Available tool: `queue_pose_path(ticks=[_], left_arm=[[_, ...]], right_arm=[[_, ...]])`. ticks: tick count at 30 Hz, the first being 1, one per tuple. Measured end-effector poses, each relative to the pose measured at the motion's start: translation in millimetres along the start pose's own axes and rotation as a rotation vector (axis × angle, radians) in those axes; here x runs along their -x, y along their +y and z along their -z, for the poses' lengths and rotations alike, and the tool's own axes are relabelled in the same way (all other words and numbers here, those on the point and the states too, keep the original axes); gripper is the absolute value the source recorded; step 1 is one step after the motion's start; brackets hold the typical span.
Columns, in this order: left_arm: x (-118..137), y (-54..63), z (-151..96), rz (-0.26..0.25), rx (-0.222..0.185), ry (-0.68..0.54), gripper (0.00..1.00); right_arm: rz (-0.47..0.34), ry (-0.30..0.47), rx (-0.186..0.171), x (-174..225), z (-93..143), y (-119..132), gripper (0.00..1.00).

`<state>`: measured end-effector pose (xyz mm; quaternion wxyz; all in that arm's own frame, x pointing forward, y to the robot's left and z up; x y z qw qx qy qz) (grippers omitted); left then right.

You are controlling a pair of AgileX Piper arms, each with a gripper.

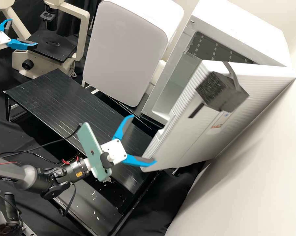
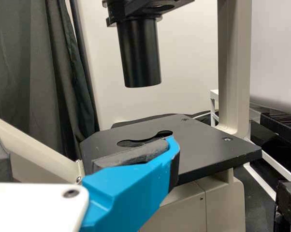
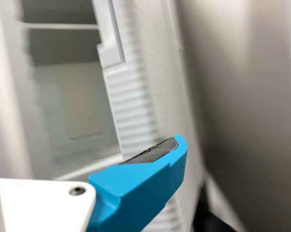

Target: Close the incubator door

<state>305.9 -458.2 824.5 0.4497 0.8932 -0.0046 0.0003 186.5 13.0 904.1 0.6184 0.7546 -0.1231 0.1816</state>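
Note:
In the high view my right gripper (image 1: 143, 139) stands open at the free edge of the incubator door (image 1: 190, 137), one fingertip overlapping its lower corner; whether they touch I cannot tell. The white, ribbed door stands ajar from the incubator (image 1: 249, 36), whose grey interior shows. My left gripper (image 1: 23, 33) is open beside the microscope, far from the door. In the left wrist view, the left gripper (image 2: 85, 147) is near the microscope stage. The right wrist view has the right gripper (image 3: 85, 147) with one finger before the ribbed door edge (image 3: 131, 106).
A dark block (image 1: 221, 91) is strapped to the door. Left of the incubator stands a white rounded appliance (image 1: 125, 52). A black slatted platform (image 1: 66, 101) lies in front, and the microscope (image 1: 84, 36) stands at the back left. A pale wall (image 1: 252, 170) borders the door's outer side.

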Motion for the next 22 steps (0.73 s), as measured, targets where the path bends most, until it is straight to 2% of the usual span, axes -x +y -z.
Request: queue_pose_path(ticks=[1,4,8,11,14,17,22], left_arm=[[0.0,0.0,0.0,0.0,0.0,0.0,1.0],[0.0,0.0,0.0,0.0,0.0,0.0,1.0],[0.0,0.0,0.0,0.0,0.0,0.0,1.0],[0.0,0.0,0.0,0.0,0.0,0.0,1.0],[0.0,0.0,0.0,0.0,0.0,0.0,1.0],[0.0,0.0,0.0,0.0,0.0,0.0,1.0],[0.0,0.0,0.0,0.0,0.0,0.0,1.0]], right_arm=[[0.034,0.03,-0.011,0.4,5.7,-5.1,1.0],[0.114,0.126,-0.001,2.8,20.6,-16.2,1.0],[0.154,0.201,0.006,6.1,32.1,-22.5,1.0],[0.141,0.198,0.011,8.8,33.1,-25.6,1.0],[0.09,0.158,0.041,12.7,32.2,-31.0,1.0],[0.077,0.116,0.022,16.0,29.2,-36.4,1.0],[0.117,0.091,0.02,18.5,23.1,-44.5,1.0]])
